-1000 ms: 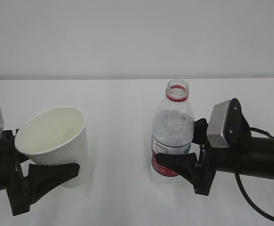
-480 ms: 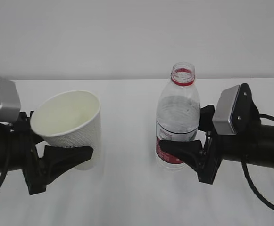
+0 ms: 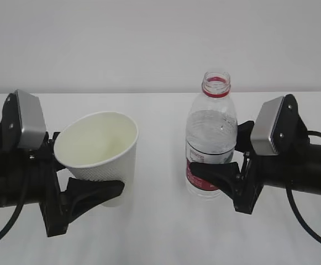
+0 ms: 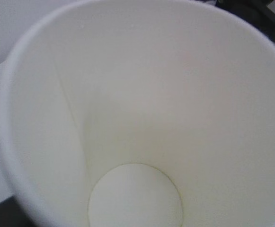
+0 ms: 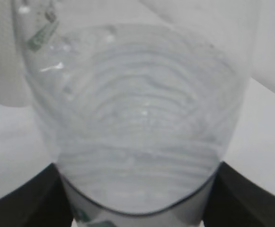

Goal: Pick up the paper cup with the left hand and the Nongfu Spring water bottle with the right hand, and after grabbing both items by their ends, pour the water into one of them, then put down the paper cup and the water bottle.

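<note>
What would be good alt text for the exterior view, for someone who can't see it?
Two black robot arms face each other over a white table: the left gripper holds a tilted, empty paper cup, and the right gripper holds an uncapped, upright water bottle by its red label.

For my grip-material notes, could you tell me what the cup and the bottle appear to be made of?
The paper cup looks like matte white paper: dimpled outer wall, rolled rim, cream inside. The Nongfu Spring water bottle seems to be clear, glossy ribbed plastic, see-through, with a red neck ring and a printed label.
</note>
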Motion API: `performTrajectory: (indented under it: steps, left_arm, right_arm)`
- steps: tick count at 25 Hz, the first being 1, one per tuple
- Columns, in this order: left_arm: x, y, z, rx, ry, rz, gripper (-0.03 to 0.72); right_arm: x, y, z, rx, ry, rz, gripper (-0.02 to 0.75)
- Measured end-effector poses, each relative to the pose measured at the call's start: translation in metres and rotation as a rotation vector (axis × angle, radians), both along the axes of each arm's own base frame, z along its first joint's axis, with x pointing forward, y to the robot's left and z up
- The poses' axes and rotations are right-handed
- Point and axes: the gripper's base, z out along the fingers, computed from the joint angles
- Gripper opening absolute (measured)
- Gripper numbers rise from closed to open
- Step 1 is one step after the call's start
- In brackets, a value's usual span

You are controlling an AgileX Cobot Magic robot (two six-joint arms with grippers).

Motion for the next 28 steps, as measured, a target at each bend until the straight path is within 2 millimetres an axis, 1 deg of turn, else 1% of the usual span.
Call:
performTrajectory:
  steps: [4,28]
  left_arm:
    - [0.0005,0.0007,-0.0012,0.014,0.004,0.008,0.537]
    - [0.0,-0.0005,0.0013,-0.016,-0.001,0.0,0.536]
  right_arm:
    - [0.0004,-0.0012,-0.0022,-0.023,0.011,-0.011,0.525]
    - [0.0001,-0.0014,-0.0026,-0.024,0.015,-0.012,0.525]
